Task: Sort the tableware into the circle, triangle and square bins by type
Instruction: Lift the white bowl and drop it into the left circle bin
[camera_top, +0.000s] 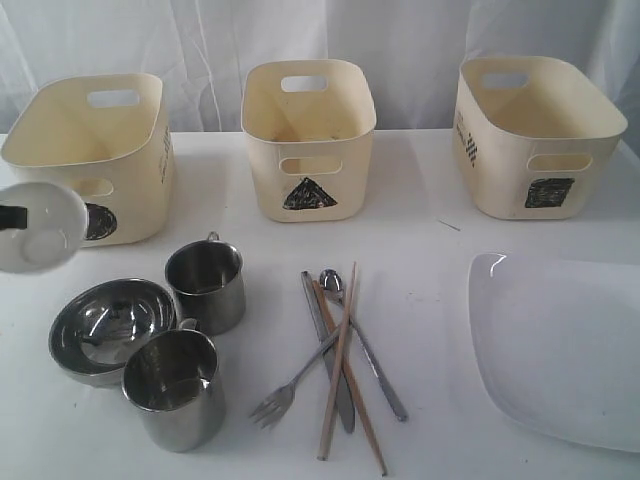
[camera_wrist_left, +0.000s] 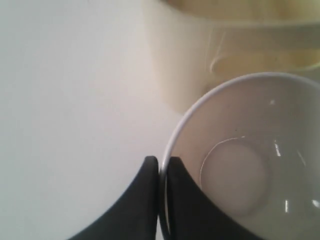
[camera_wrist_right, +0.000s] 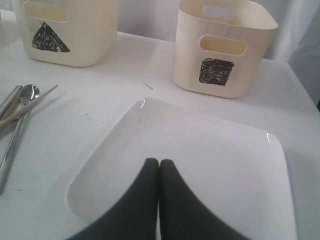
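Observation:
My left gripper (camera_wrist_left: 161, 162) is shut on the rim of the small white bowl (camera_top: 40, 225), held in the air in front of the circle bin (camera_top: 95, 150). On the table stand the steel bowl (camera_top: 105, 330) and two steel mugs (camera_top: 205, 285) (camera_top: 175, 385). Fork (camera_top: 290, 385), knife (camera_top: 328, 350), spoon (camera_top: 365, 340) and chopsticks (camera_top: 340, 370) lie crossed in the middle. My right gripper (camera_wrist_right: 159, 162) is shut on nothing, hovering over the white plate (camera_wrist_right: 200, 150). The triangle bin (camera_top: 308, 135) and square bin (camera_top: 535, 135) stand at the back.
All three bins look empty inside. The plate (camera_top: 560, 345) runs off the right edge of the exterior view. A white curtain hangs behind the table. My right arm does not show in the exterior view.

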